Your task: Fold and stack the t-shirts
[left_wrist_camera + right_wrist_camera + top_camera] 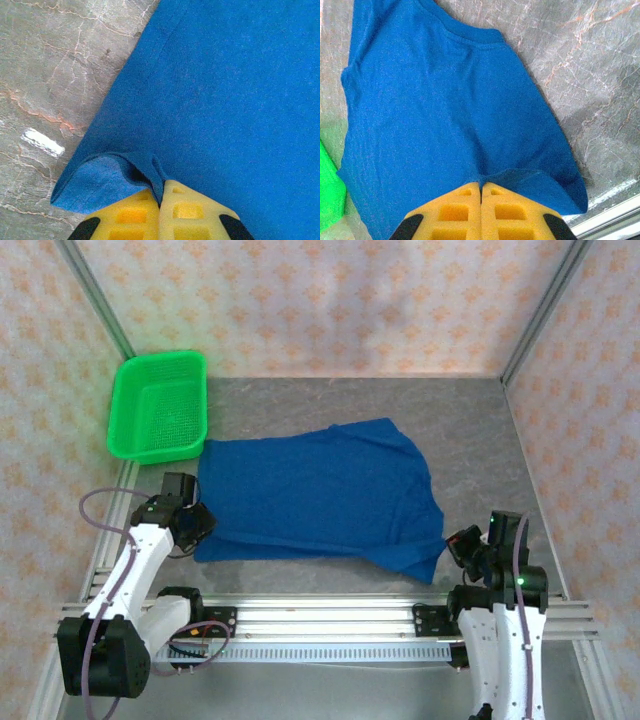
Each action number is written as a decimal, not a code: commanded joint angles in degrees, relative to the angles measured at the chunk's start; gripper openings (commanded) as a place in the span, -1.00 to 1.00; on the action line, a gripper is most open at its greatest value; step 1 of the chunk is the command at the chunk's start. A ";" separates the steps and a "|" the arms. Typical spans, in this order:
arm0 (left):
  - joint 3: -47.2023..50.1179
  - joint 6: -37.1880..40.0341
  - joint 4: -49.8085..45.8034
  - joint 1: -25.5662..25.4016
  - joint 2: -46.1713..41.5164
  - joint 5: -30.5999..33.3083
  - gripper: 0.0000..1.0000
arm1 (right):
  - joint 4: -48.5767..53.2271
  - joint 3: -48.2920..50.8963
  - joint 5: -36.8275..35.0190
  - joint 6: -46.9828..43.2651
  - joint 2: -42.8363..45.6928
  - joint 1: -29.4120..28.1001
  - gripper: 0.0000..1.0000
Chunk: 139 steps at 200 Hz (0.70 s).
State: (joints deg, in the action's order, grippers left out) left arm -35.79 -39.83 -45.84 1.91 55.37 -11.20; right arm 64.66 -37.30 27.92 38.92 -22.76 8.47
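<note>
The royal-blue t-shirt lies spread on the grey table, plain side up, its collar end towards the right. My left gripper sits at the shirt's near-left corner. In the left wrist view the yellow jaws are shut on the blue t-shirt, whose edge curls up beside them. My right gripper is at the near-right corner, where the cloth hangs in a fold. Seen from the right wrist, that gripper pinches a ridge of the t-shirt. Any print is hidden.
A green plastic basket stands at the back left, just beyond the shirt's far-left corner, and its edge shows in the right wrist view. Aluminium rails run along the near edge. Papered walls close in three sides.
</note>
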 commanded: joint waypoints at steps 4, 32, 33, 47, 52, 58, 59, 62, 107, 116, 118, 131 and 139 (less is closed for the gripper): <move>1.21 -2.48 -1.79 0.55 -0.61 3.33 -1.00 | -1.79 1.38 2.72 -0.25 -0.39 0.44 -1.00; 0.94 -2.45 -1.35 0.55 -1.06 2.62 -1.00 | -5.26 2.41 5.46 -0.08 -1.65 0.43 -1.00; 0.96 -2.44 -1.31 0.55 -1.11 2.56 -1.00 | -5.34 2.32 5.55 -0.12 -1.70 0.42 -1.00; 0.71 -2.07 -0.93 0.55 -1.17 2.42 -1.00 | -6.80 1.72 6.71 -0.72 -3.61 0.47 -1.00; 0.62 -1.84 -0.91 0.55 -0.97 2.50 -1.00 | -6.96 1.34 6.79 -1.31 -4.36 0.46 -1.00; 0.47 -1.53 -0.91 0.55 -0.89 2.49 -1.00 | -7.20 0.90 7.01 -2.11 -5.41 0.49 -1.00; 0.42 -1.46 -0.91 0.50 -0.84 2.45 -1.00 | -7.24 0.82 7.03 -2.32 -5.56 0.45 -1.00; 0.38 -1.33 -0.90 0.54 -0.67 2.47 -1.00 | -7.41 0.61 7.12 -2.78 -6.10 0.46 -1.00; -0.97 0.01 -0.06 0.55 1.56 2.06 -1.00 | -9.73 -1.75 7.05 -7.35 -12.98 0.06 -1.00; -1.26 0.26 -0.03 0.59 1.90 1.96 -1.00 | -10.43 -1.98 6.97 -7.71 -14.02 -0.35 -1.00; -1.29 0.28 -0.03 0.63 1.97 1.97 -1.00 | -10.61 -2.01 6.97 -7.76 -14.21 -0.49 -1.00; -1.69 0.66 -0.03 0.59 2.27 1.77 -1.00 | -11.50 -2.47 6.76 -8.02 -15.70 -1.40 -1.00; -1.81 0.89 -0.03 0.57 2.26 1.77 -1.00 | -11.93 -2.76 6.30 -8.07 -16.69 -2.14 -1.00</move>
State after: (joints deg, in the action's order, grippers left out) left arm -35.59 -40.42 -45.82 1.91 57.43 -10.90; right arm 55.77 -37.67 34.74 33.01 -37.41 7.92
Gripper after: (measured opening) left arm 0.039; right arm 0.046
